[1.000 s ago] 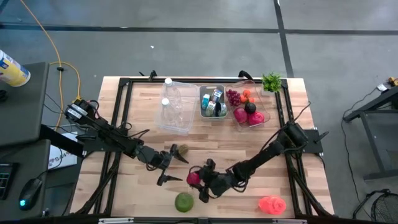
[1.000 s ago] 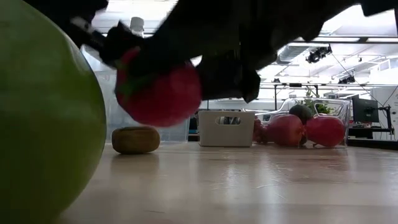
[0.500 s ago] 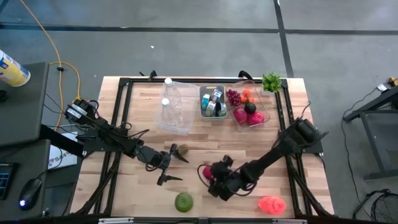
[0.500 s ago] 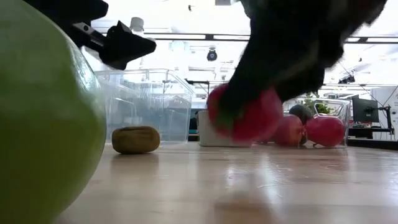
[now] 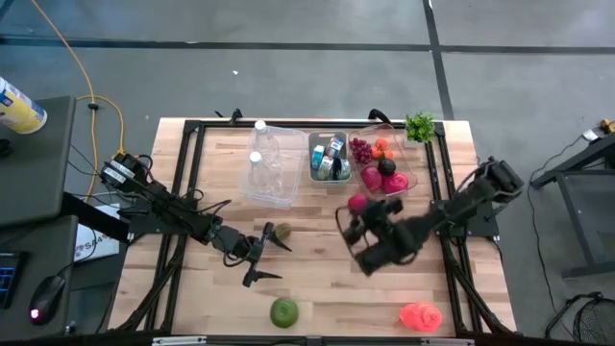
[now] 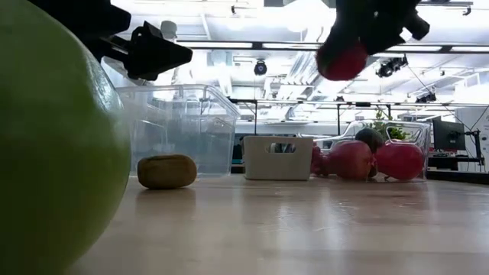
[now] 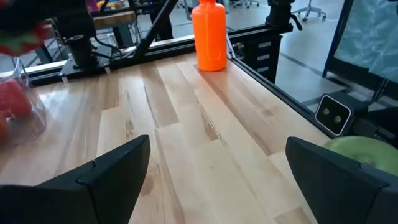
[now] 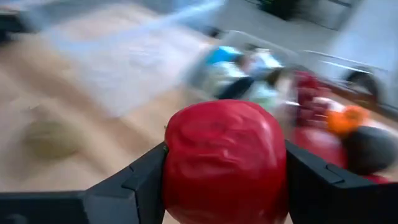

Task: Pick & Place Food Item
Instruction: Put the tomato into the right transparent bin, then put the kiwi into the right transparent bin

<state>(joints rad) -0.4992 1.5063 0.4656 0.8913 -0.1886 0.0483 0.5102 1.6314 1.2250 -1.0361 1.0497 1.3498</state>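
Note:
My right gripper (image 5: 362, 215) is shut on a round red fruit (image 5: 356, 204), up in the air near the clear fruit container (image 5: 396, 183) at the far right. In the low view the fruit (image 6: 343, 61) hangs high above the table. My left gripper (image 5: 270, 259) stands open at the table's middle left, with nothing between its fingers. A brown kiwi (image 5: 281, 231) lies on the table just beyond it. A green apple (image 5: 283, 311) rests on the table near the front edge. My right gripper pinches the red fruit between its two fingers, one on each of its opposite sides (image 8: 173, 163). The fingers come from the table's near right, slanting a little downward. The fruit is lifted well clear of the table.
At the far edge stand a clear bin with bottles (image 5: 269, 163), a grey bin (image 5: 329, 157) and the fruit container, with a green sprig (image 5: 420, 126) beside it. A pink-red item (image 5: 420, 315) lies near the front right. Bare wood lies between the arms.
My right gripper has risen from just above the table near the green apple. It has swung toward the far right, toward the fruit container, turning at the wrist as it went. The red fruit has gone with it and is now lifted high.

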